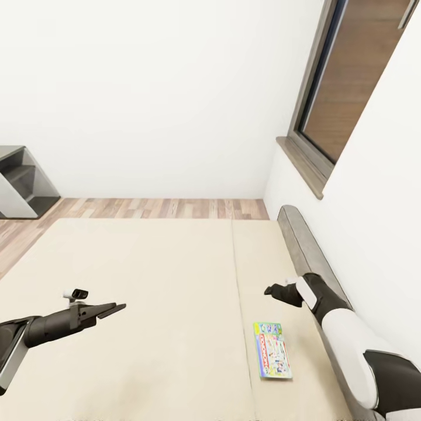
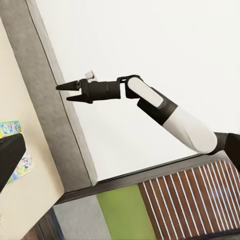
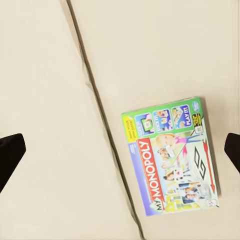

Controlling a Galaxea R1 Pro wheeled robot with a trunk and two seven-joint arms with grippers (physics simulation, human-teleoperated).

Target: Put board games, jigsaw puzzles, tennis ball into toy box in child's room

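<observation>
One board game (image 1: 272,349), a thin box with a green, white and red printed lid, lies flat on the beige mattress of the bed (image 1: 146,280), close to the dark grey headboard (image 1: 304,245). In the right wrist view the board game (image 3: 170,157) reads "My Monopoly" and sits beside the mattress seam. My right gripper (image 1: 270,290) hovers open above the bed, a little beyond the box, its fingertips (image 3: 7,155) wide apart and holding nothing. My left gripper (image 1: 114,308) hangs open over the middle of the mattress, far from the box. The left wrist view shows the right gripper (image 2: 65,92) and a corner of the board game (image 2: 12,129).
A white wall and a tall dark-framed window (image 1: 351,76) run along the headboard side. Beyond the bed's far edge lies wood-plank floor (image 1: 164,207). A grey shelf unit (image 1: 20,181) stands at the far left.
</observation>
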